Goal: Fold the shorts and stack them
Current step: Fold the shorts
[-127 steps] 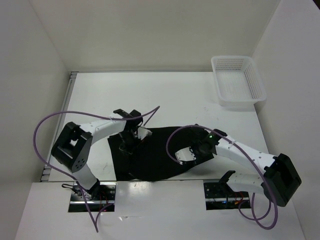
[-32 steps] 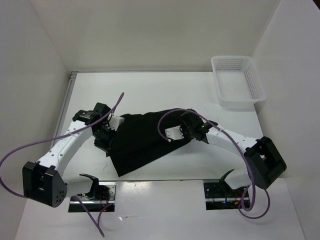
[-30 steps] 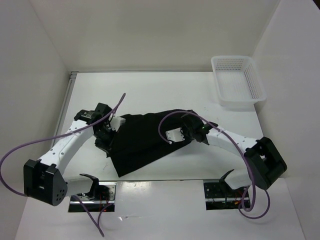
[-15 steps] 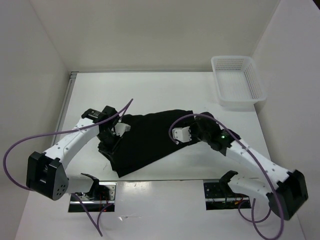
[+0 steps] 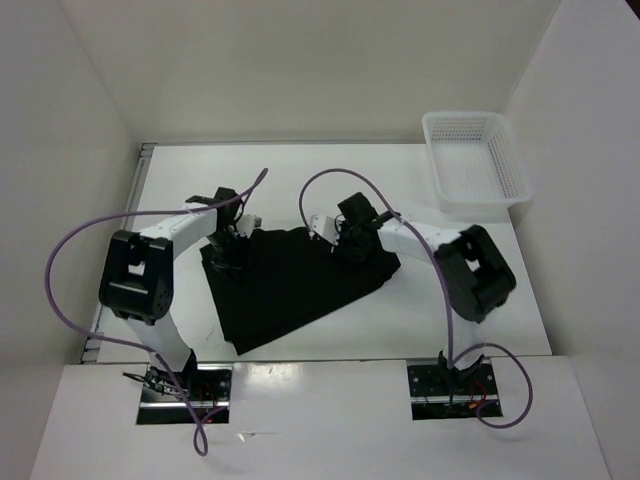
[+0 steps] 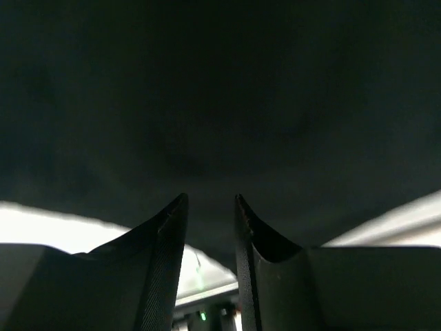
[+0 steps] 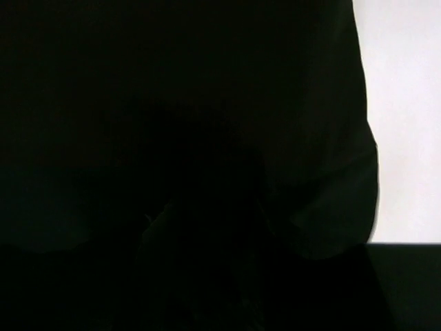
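Observation:
The black shorts (image 5: 290,285) lie flat on the white table (image 5: 300,185), a rough four-sided shape with a corner pointing to the near left. My left gripper (image 5: 228,243) is over their far left corner. In the left wrist view its fingers (image 6: 172,231) stand slightly apart with nothing between them, and black cloth (image 6: 220,89) fills the view ahead of the tips. My right gripper (image 5: 350,245) is on the far right part of the shorts. The right wrist view is almost all dark cloth (image 7: 207,83), so its jaws do not show.
A white mesh basket (image 5: 475,160) stands at the far right corner of the table. White walls close the table in at the back and on both sides. Purple cables loop above both arms.
Both grippers have moved to the far edge of the shorts. The right side of the cloth now lies further left. The right arm has swung inward.

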